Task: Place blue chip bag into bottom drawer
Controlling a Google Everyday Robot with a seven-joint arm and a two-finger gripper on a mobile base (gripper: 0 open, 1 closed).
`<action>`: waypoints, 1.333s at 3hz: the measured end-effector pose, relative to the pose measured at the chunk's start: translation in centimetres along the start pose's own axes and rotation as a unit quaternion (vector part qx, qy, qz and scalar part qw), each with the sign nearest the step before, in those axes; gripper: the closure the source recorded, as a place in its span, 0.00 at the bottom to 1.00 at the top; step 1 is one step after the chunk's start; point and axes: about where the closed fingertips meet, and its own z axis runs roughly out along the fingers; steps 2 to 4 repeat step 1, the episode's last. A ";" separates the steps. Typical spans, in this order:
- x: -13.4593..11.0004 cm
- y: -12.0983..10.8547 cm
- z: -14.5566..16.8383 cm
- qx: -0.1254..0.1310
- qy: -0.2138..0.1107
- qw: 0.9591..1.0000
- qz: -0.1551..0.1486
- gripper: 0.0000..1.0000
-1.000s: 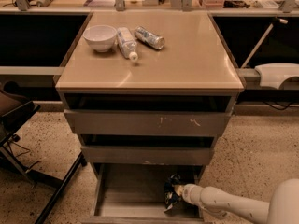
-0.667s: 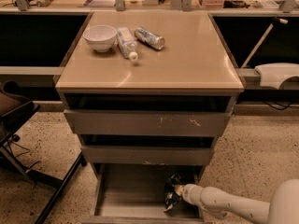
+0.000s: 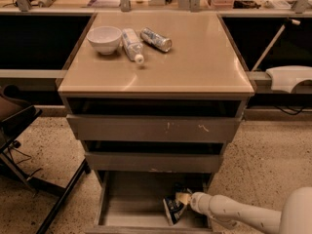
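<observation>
The bottom drawer [image 3: 131,199] is pulled out, a shallow grey tray at the foot of the cabinet. The blue chip bag [image 3: 172,210] stands crumpled on the drawer floor at its right side, dark blue with white markings. My gripper [image 3: 183,198] reaches in from the lower right on a white arm [image 3: 234,213]. It sits inside the drawer, right at the top of the bag and touching it.
On the cabinet top stand a white bowl [image 3: 104,38], a white tube [image 3: 131,44] and a silver can [image 3: 156,39]. The two upper drawers [image 3: 151,128] overhang the bottom one. Black chair legs [image 3: 58,199] stand to the left on the speckled floor.
</observation>
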 end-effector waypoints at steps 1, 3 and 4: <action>0.0 0.0 0.0 0.000 0.000 1.000 0.000 0.00; 0.0 0.0 0.0 0.000 0.000 1.000 0.000 0.00; 0.0 0.0 0.0 0.000 0.000 1.000 0.000 0.00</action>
